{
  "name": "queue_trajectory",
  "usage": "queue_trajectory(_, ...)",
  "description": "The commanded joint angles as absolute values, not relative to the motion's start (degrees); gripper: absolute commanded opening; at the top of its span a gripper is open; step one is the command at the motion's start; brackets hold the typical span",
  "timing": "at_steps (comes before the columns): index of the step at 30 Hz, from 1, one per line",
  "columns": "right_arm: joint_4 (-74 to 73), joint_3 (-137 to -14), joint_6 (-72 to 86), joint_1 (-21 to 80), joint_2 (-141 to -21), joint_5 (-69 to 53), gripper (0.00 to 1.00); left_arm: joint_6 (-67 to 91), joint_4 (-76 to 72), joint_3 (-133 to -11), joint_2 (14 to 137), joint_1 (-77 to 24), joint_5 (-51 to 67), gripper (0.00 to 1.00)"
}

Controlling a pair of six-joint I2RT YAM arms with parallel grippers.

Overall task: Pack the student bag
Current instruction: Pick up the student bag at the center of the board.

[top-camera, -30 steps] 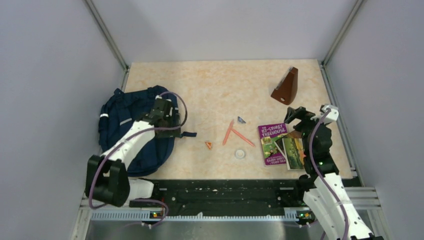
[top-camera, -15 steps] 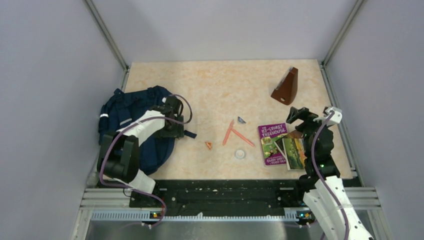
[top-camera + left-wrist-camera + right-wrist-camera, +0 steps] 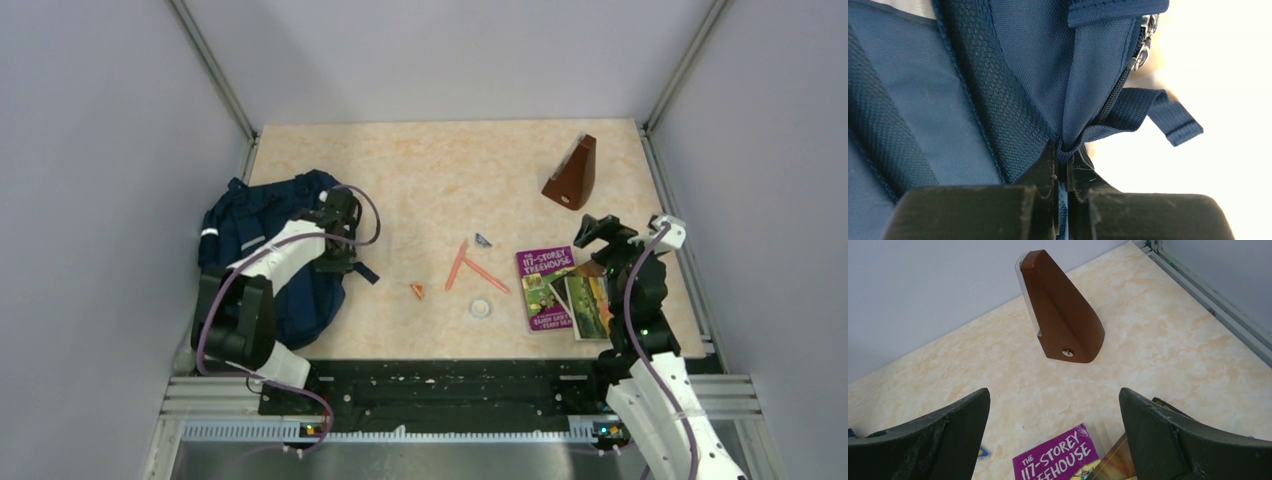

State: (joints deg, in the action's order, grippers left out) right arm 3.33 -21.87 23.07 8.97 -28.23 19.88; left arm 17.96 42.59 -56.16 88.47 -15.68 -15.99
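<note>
Inspection findings: The student bag (image 3: 265,240) is found lying on the counter (image 3: 430,180), well to the left of the purple book (image 3: 545,290). The left hand (image 3: 342,258) is placed at the bag's edge nearest the book. It is clenched on a fold of the bag's navy fabric just beside the zip line, and in the left wrist view the fold is seen pinched between the two fingertips. A metal zip pull (image 3: 1143,50) and a loose webbing loop (image 3: 1168,117) are noted on the book side of the pinch.

The right hand (image 3: 598,232) is held above the book's far right corner. It is released, with the fingers spread wide and nothing between them.

A brown wedge-shaped case (image 3: 573,175) is recorded beyond the book, apart from it. A picture-covered book (image 3: 590,305) is seen overlapping the purple book's right side. Two orange sticks (image 3: 470,266) are found close together just left of the book. A small white ring (image 3: 481,308) is noted near the book's near left corner.
</note>
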Motion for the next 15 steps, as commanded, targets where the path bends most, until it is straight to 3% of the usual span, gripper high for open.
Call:
queue_trajectory(1,2.3,-25.7,23.3,9.5,-27.8,20.9,0.99,18.4,39.5,-59.6,81.1,-15.9,-11.2,0.00)
queue_trajectory(11,-1.6,-29.8,20.3,9.5,-28.9,15.6,0.99,25.3,32.1,-74.0,76.7,-15.4,6.9,0.00)
queue_trajectory(15,-2.8,-32.3,18.9,9.5,-32.1,11.8,0.99,28.7,25.0,-72.8,73.1,-13.0,13.6,0.00)
